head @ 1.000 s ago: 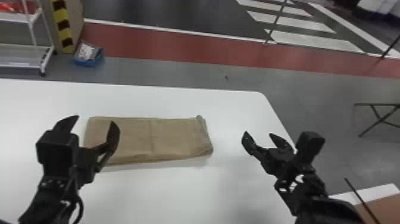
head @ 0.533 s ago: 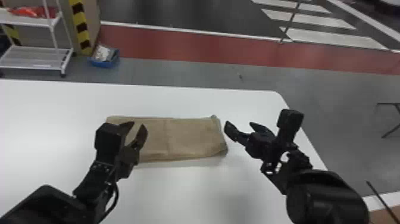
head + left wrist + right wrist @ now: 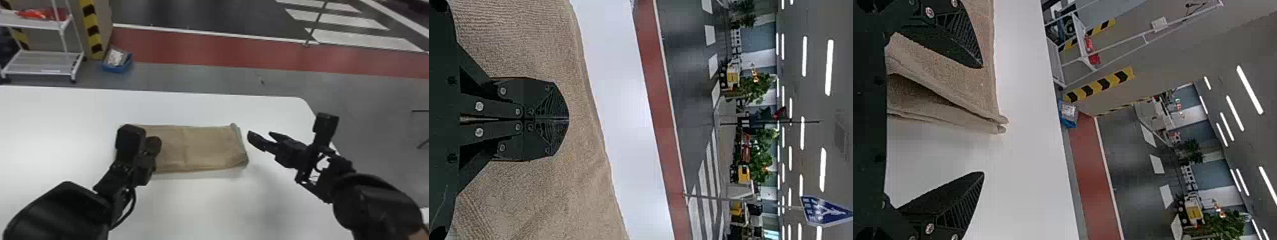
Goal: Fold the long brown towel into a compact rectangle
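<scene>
Left gripper (image 3: 155, 140): closed, over the left part of the brown towel (image 3: 204, 146). Wrist view has the left gripper (image 3: 568, 119) with its fingers (image 3: 546, 102) pressed together above the cloth; whether they touch it, cannot tell.

Right gripper (image 3: 261, 133): spread open and empty, just off the towel's right end. In its wrist view the right gripper (image 3: 983, 120) has its fingers (image 3: 960, 40) wide apart, one overlapping the cloth in sight, the other over bare tabletop.

Towel: flat on the white table (image 3: 223, 207), already folded into layers, a rough oblong running left to right. A faint crease crosses it. Layers at the right end part slightly, a dark gap between them; a small nub stands at the far right corner.

Past the table's far edge, on the grey floor: blue bin (image 3: 117, 68) with something pale inside, beside a yellow-and-black striped post (image 3: 92, 30). White shelf cart (image 3: 41, 68) left of that, red stuff (image 3: 33, 13) on its upper shelf. Farther off, red floor strip (image 3: 204, 48), then dark floor with white stripes (image 3: 364, 40).
</scene>
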Action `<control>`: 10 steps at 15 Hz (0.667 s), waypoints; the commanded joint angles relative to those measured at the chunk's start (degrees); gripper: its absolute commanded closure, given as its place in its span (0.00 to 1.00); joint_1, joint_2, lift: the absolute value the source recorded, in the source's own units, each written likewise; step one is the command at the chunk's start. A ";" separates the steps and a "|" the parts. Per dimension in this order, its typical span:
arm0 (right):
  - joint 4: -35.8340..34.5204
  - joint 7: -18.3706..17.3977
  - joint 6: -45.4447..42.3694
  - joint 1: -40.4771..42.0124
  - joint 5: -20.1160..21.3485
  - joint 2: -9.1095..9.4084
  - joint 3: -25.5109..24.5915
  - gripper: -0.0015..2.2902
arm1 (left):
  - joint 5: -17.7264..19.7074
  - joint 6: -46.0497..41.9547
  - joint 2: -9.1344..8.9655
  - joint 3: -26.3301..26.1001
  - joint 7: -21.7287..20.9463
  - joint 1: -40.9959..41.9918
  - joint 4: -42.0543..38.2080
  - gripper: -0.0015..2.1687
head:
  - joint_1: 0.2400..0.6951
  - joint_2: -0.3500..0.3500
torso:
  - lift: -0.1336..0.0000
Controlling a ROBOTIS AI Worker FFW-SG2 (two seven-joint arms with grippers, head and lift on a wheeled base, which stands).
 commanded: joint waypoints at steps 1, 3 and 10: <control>1.60 3.58 3.86 -1.91 -0.13 -1.55 -0.05 0.06 | 0.40 -0.11 -0.23 -0.46 0.01 -1.66 2.40 0.82 | 1.00 0.20 | 0.07; 3.62 4.02 4.03 -3.14 0.58 -2.16 1.18 0.06 | 0.40 -0.11 -0.67 -0.46 0.10 -2.10 3.45 0.82 | 1.00 0.20 | 0.07; 9.07 1.73 8.78 -9.82 9.19 -1.29 8.30 0.13 | 0.48 2.18 -0.31 -0.37 -0.08 -2.72 4.07 0.82 | 1.00 0.23 | 0.07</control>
